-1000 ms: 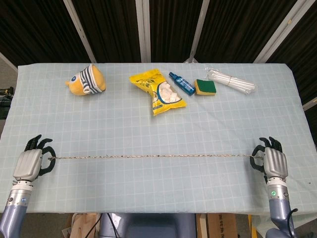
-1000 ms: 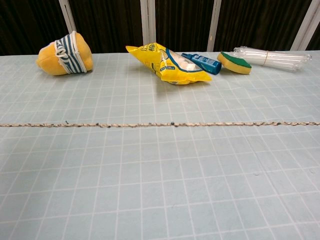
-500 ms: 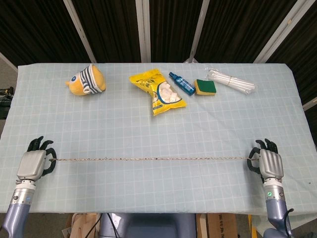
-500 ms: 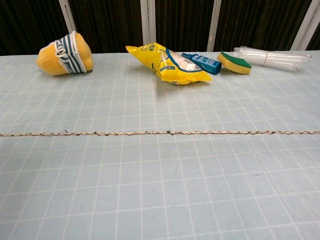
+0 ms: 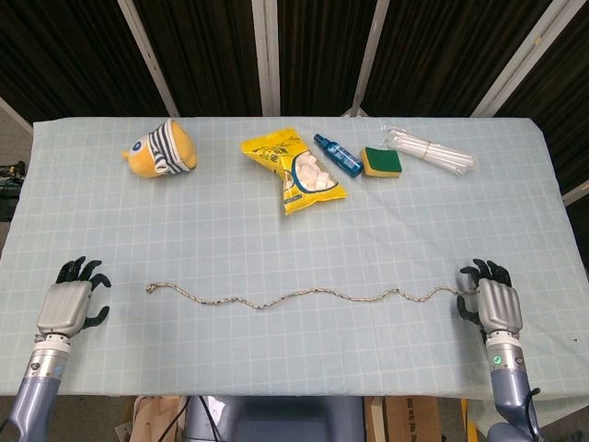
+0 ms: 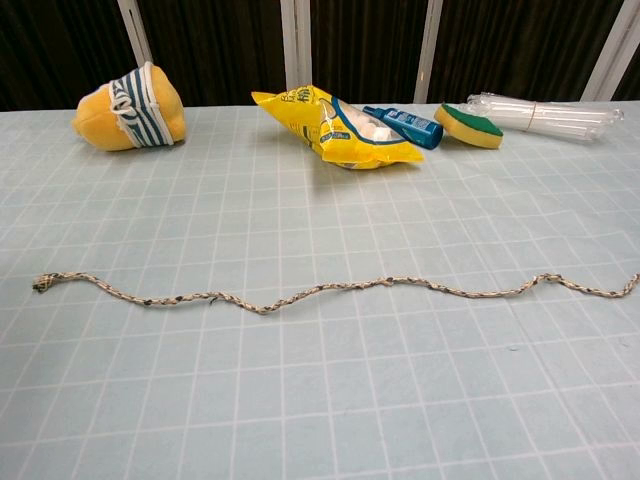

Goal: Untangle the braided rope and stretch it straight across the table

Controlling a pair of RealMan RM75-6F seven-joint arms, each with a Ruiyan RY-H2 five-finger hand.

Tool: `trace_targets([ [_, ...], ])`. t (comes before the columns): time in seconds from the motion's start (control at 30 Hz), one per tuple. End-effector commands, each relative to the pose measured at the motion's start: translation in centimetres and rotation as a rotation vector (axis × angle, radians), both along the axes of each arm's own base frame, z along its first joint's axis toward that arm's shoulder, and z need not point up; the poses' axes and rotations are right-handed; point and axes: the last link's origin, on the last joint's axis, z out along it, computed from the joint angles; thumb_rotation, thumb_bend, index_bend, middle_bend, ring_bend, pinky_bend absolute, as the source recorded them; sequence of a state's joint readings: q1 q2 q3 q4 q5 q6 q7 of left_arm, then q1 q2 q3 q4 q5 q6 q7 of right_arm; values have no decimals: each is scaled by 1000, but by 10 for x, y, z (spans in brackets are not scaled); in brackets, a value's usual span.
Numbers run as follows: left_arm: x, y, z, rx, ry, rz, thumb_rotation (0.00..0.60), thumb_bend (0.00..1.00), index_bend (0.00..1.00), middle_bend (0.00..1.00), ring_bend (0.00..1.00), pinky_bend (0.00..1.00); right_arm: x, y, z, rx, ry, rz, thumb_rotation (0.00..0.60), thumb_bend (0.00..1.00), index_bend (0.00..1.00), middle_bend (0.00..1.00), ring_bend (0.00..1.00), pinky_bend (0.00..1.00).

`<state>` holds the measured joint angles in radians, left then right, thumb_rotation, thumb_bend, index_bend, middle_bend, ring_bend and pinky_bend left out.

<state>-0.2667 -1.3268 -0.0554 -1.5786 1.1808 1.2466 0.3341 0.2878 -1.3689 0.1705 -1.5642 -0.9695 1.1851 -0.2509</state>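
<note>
Rope lies slack on the surface, a wavy line along the near side, untangled but not straight. Its left end is free, well apart from my left hand, which is empty with fingers spread. The right end runs up to my right hand; I cannot tell from the head view whether that hand pinches the end or only sits beside it. The chest view shows no hand, only the rope running to the right edge of the picture.

Risks from here, as I judge them:
- If the right hand pulls alone, the whole rope slides right instead of tightening, since nothing anchors the left end.
- Reaching for the frayed left end, my fingers may push it along the cloth rather than pinch it; it is thin and flat against the surface.
- A weak pinch on either end lets the rope spring loose and go wavy.
- Lifting while stretching could swing the rope toward the far row: plush toy, snack bag, spray bottle, sponge, bundle of tubes. They are well apart from it now.
</note>
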Motion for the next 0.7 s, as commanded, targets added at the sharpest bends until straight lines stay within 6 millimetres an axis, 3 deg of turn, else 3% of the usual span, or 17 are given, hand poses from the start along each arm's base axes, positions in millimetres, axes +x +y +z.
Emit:
trace_targets([
  [0.03,2,0,5,14,-17,2,600,299,340,77,0,0,2,0,3,-1,0,6,600,485,10,24,0,0],
  [0.17,8,-2,17,48,-65,-13,600,241,290,45,0,0,7,2,11,-22,8,34,600,464,0,0,0,0],
  [0.4,20,-18,43,73,-108,-93,600,209,206,21,0,0,24,12,42,-114,-7,151,600,426,0,0,0,0],
  [0.7,15,-69,74,100,-103,-210,600,194,98,0,0,0,24,59,74,-180,87,370,600,425,0,0,0,0],
])
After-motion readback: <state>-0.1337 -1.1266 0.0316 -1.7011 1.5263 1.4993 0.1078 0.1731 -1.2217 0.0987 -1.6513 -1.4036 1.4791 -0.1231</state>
